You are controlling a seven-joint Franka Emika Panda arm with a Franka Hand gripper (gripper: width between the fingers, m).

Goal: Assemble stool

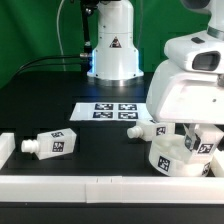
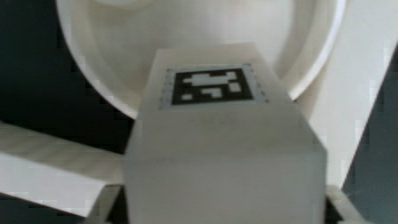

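Observation:
My gripper (image 1: 193, 133) is shut on a white blocky stool leg (image 1: 199, 146) at the exterior view's right. It holds the leg right over the round white seat (image 1: 166, 160). In the wrist view the leg (image 2: 222, 150) with its square tag fills the middle between my gripper's (image 2: 222, 205) two fingers. The seat's curved rim (image 2: 107, 70) lies behind it. A second leg (image 1: 55, 143) lies on the black table at the left. A third leg (image 1: 146, 130) lies just behind the seat.
The marker board (image 1: 113, 110) lies flat mid-table behind the legs. A long white rail (image 1: 100, 186) runs along the front edge, and a short rail piece (image 1: 5, 150) stands at the left. The rail also shows in the wrist view (image 2: 45, 165). The arm's base (image 1: 112, 45) stands at the back.

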